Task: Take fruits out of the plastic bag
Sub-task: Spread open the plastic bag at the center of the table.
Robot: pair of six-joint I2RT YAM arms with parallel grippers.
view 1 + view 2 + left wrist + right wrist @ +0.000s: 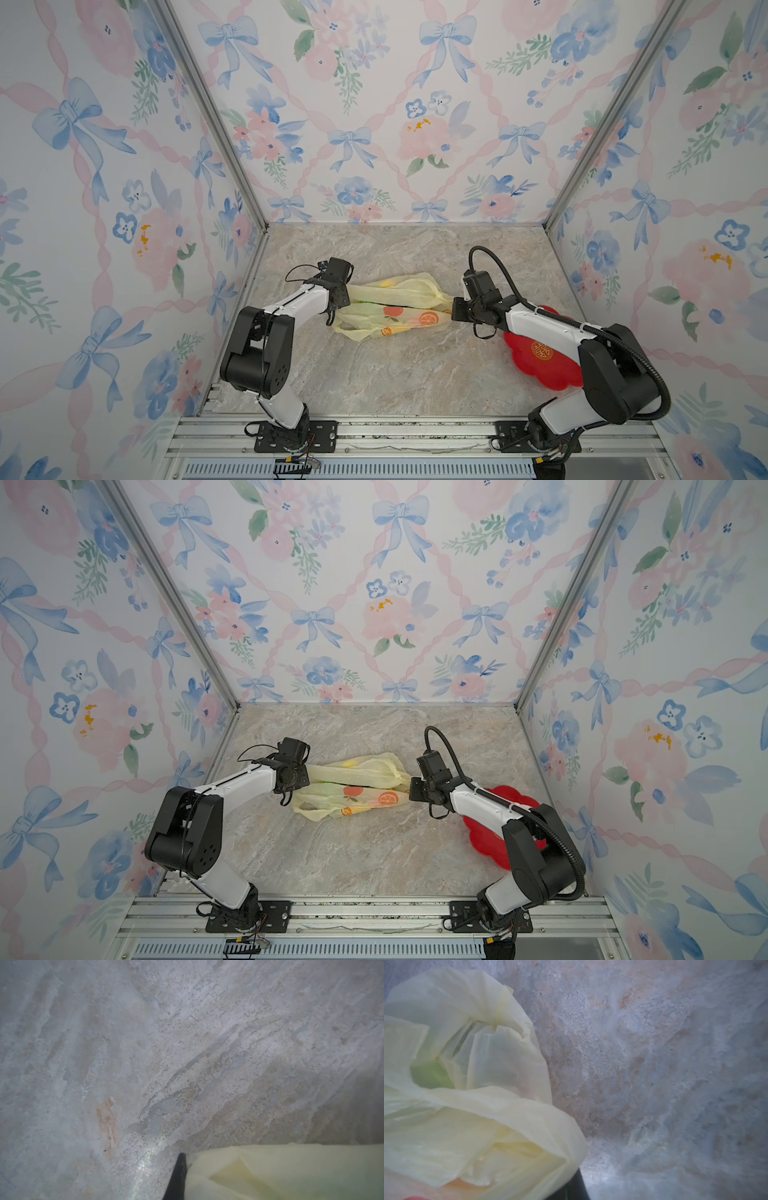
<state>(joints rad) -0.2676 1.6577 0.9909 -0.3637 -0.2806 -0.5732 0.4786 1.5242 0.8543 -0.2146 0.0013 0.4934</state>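
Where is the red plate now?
In both top views, the red plate lies on the right, partly under the right arm, apart from the plastic bag.

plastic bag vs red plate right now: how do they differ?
The plastic bag is pale yellow, translucent, orange-printed; the red plate is opaque and flower-shaped.
The bag is pinched at opposite ends by the left gripper and right gripper; nothing grips the plate, half hidden under the right arm.
Green fruit shows through the bag; none is seen on the plate.
Shared: both rest on the marble tabletop.
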